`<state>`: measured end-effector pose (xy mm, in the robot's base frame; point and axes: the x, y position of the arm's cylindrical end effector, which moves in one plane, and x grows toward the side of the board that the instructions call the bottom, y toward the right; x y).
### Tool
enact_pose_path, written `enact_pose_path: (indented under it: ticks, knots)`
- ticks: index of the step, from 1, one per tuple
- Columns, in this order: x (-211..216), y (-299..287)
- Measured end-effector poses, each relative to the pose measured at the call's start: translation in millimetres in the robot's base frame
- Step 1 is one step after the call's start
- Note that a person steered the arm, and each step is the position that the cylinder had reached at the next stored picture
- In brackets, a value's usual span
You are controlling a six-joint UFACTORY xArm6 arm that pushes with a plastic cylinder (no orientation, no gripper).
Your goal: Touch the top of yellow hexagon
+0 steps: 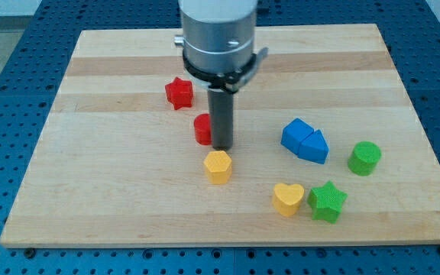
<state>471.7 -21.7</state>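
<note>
The yellow hexagon (218,166) sits on the wooden board (113,176) a little below the middle. My tip (221,147) is just above the hexagon's top edge in the view, very close to it or touching it. A red block (202,128), its shape partly hidden by the rod, stands right beside the rod on the view's left. A red star (179,92) lies further up and left.
A blue block made of two joined pieces (305,140) lies to the view's right of the rod. A green cylinder (364,157) is further right. A yellow heart (288,198) and a green star (328,201) sit near the board's bottom edge.
</note>
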Motion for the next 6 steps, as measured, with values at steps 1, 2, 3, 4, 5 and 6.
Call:
enact_pose_path:
  ticks: [1, 2, 3, 4, 5, 6]
  knots:
    - [-27.5, -16.6]
    - [-53.6, -34.7]
    - [-52.6, -37.9]
    - [-28.6, -22.1]
    - [3.9, 1.6]
    - [25.9, 12.9]
